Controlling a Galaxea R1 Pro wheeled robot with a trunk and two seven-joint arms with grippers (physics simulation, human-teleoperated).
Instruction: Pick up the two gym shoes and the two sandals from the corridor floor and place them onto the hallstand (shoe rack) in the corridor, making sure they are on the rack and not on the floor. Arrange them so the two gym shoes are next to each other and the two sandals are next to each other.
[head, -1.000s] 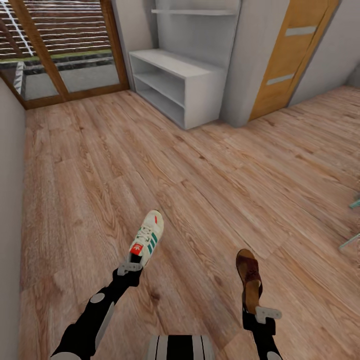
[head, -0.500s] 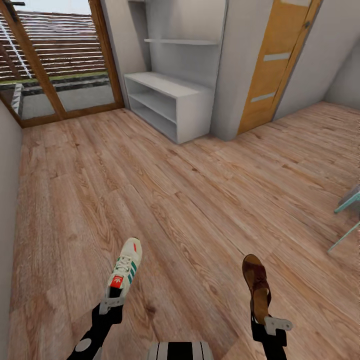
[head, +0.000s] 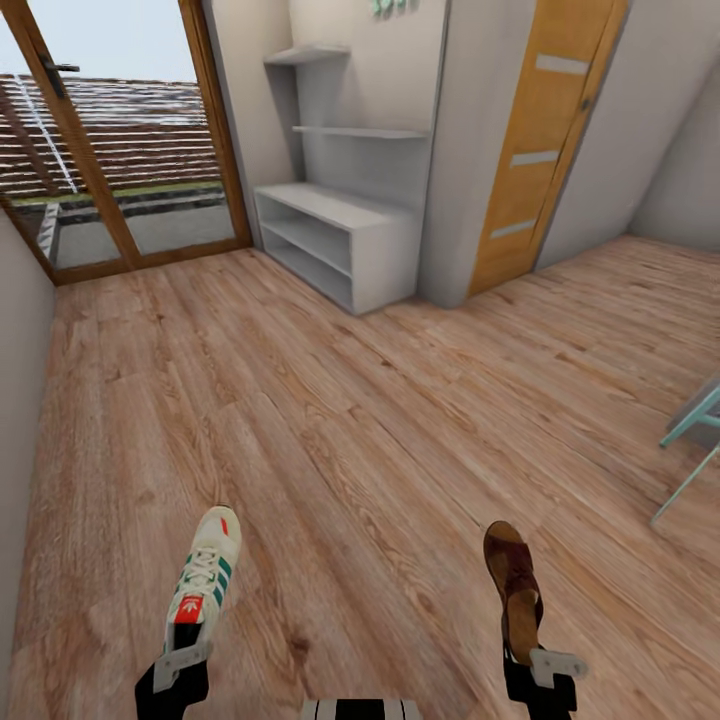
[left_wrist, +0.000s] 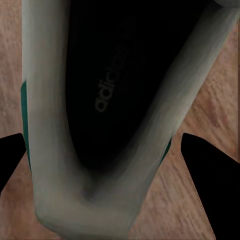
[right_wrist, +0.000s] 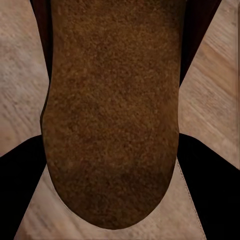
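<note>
I carry one gym shoe (head: 205, 577) by its heel in my left gripper (head: 181, 662), the toe pointing forward and away from me, held above the corridor floor (head: 330, 420); in the left wrist view the dark mouth of the shoe (left_wrist: 117, 90) sits between my two black fingers (left_wrist: 210, 185), pinched at the heel collar. My right gripper (head: 545, 665) grips one brown sandal (head: 513, 585) at its heel end in the same way, its long axis also running forward, and the right wrist view shows the suede footbed (right_wrist: 112, 110) clamped between the fingers (right_wrist: 210, 195). The hallstand (head: 340, 235) stands well ahead and a little to the left, against the far wall between the glazed door (head: 100, 150) and the wooden door (head: 525, 150), its low top and shelf slots bare. I judge it lies closer to my left arm's side, so the sneaker would likely reach it first once I drive nearer.
</note>
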